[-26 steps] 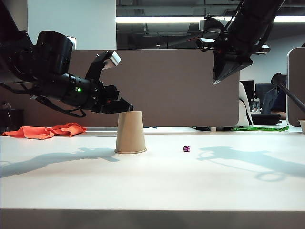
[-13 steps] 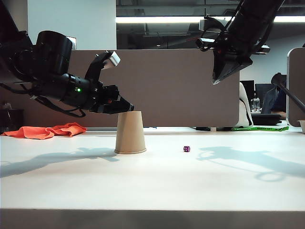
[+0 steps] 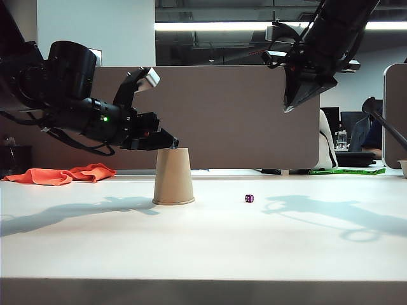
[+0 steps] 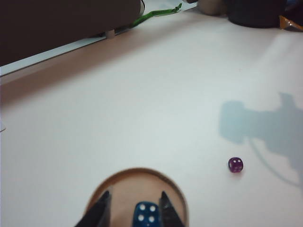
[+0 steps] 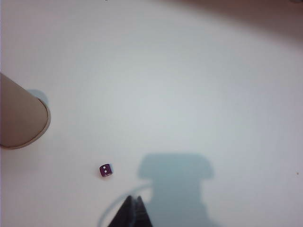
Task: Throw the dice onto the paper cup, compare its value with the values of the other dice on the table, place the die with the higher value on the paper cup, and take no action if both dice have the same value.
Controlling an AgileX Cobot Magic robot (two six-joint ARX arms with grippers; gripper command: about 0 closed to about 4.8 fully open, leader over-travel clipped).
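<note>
White table (image 3: 210, 241) — inverted paper cup (image 3: 173, 176), rim down (blue die (image 4: 145, 213) atop).

Tan paper cup (image 3: 173, 176), purple die (image 4: 235, 164), white-pipped blue die (image 4: 145, 214).

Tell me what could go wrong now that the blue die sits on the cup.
1. The left claw is open, its fingers close on both sides of the blue die; pulling away skewed could flick it off the cup.
2. The claw sits low over the cup and could tip it.
The shut right claw hangs high over the purple die, no threat.
</note>
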